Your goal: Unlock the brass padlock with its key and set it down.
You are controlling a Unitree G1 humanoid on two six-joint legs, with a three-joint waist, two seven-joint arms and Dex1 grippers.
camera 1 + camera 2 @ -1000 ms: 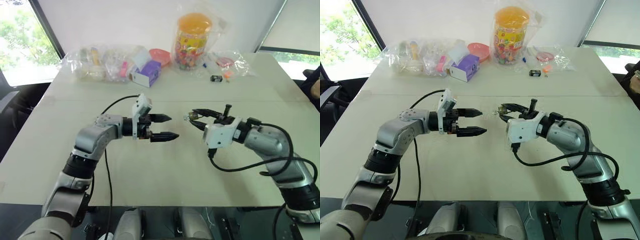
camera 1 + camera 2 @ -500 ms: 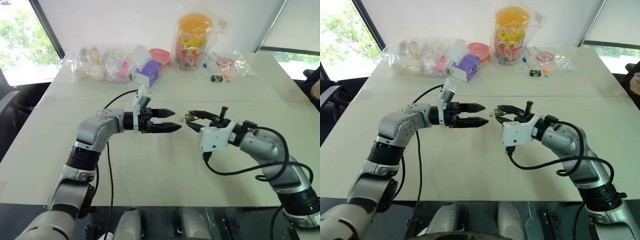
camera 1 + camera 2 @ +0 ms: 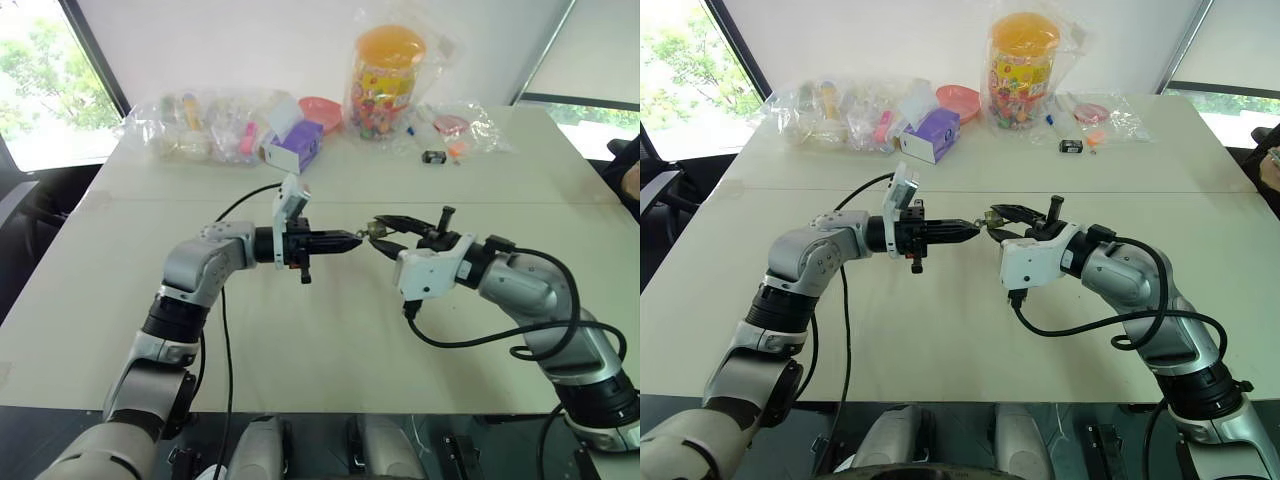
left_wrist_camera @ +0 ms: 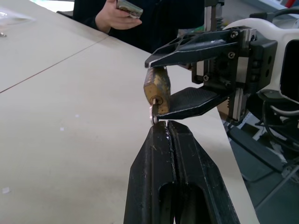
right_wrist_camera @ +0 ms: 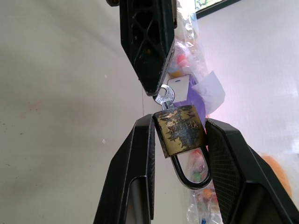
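Note:
The brass padlock is held above the table's middle, squeezed by its two narrow sides between the fingers of my right gripper. Its dark shackle points back toward that gripper's palm. A small silvery key sticks out of the keyhole end. My left gripper points level at the padlock from the left. Its two fingers are pressed together, with their tips pinching the key by its head. In the head views the two grippers meet tip to tip, left gripper against right gripper.
Along the far edge of the white table lie clear plastic bags, a purple box, an orange-lidded jar and a small black item. A person's hand holds something beyond the table's right side.
My left gripper went from wide open to shut, and its tips came up to the key at the padlock. The right gripper kept its hold on the padlock.

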